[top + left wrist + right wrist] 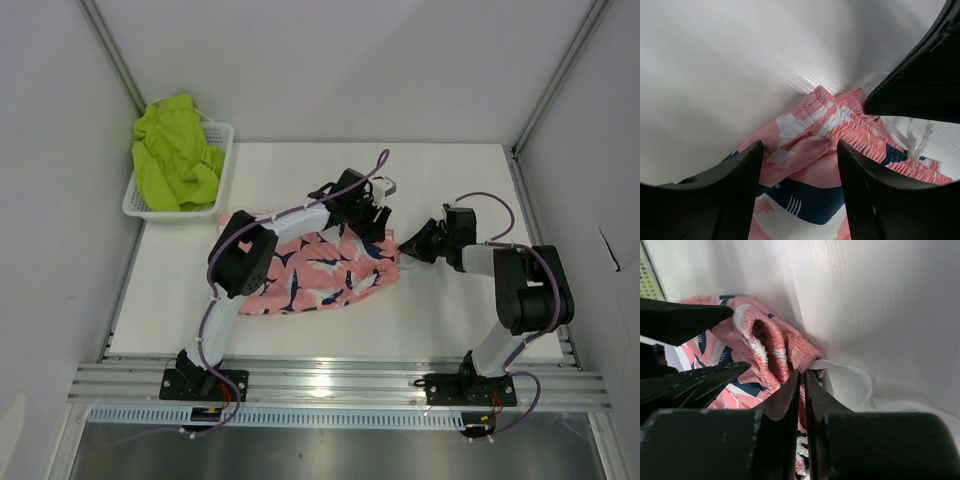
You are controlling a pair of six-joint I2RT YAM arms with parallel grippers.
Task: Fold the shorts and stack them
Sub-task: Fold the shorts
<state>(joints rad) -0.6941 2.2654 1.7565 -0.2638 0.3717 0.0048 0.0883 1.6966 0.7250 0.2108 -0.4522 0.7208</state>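
Only the overhead view takes in the whole desk (pixel 470 320): the pink shorts (pixel 320 275) lie spread at its middle, while the lime green shorts (pixel 175 160) sit bunched in a white mesh basket (pixel 226 150) at the far left corner, well apart from both arms. From up there the two end effectors look like dark shapes meeting at the pink pair's far right corner, and their jaws cannot be read. The wrist cameras show that. In the left wrist view, the left end effector (pixel 799 150) is released, with its two fingers standing wide apart just above the cloth and nothing between them. The gathered elastic waistband (pixel 850 125) runs past beyond them, and the dark bulk of the other arm fills the upper right. In the right wrist view, the right end effector (pixel 802 374) is clenched, with only a thin slit between its fingers and its tips nipping the end of the waistband, which rises there in a small raised loop. The pink fabric is salmon with navy and white shark-like shapes, ribbed along the band, and a bit of white cloth shows beside the pinched corner. It lies rumpled rather than flat, reaching from the left arm's elbow across to the right end effector's tips.
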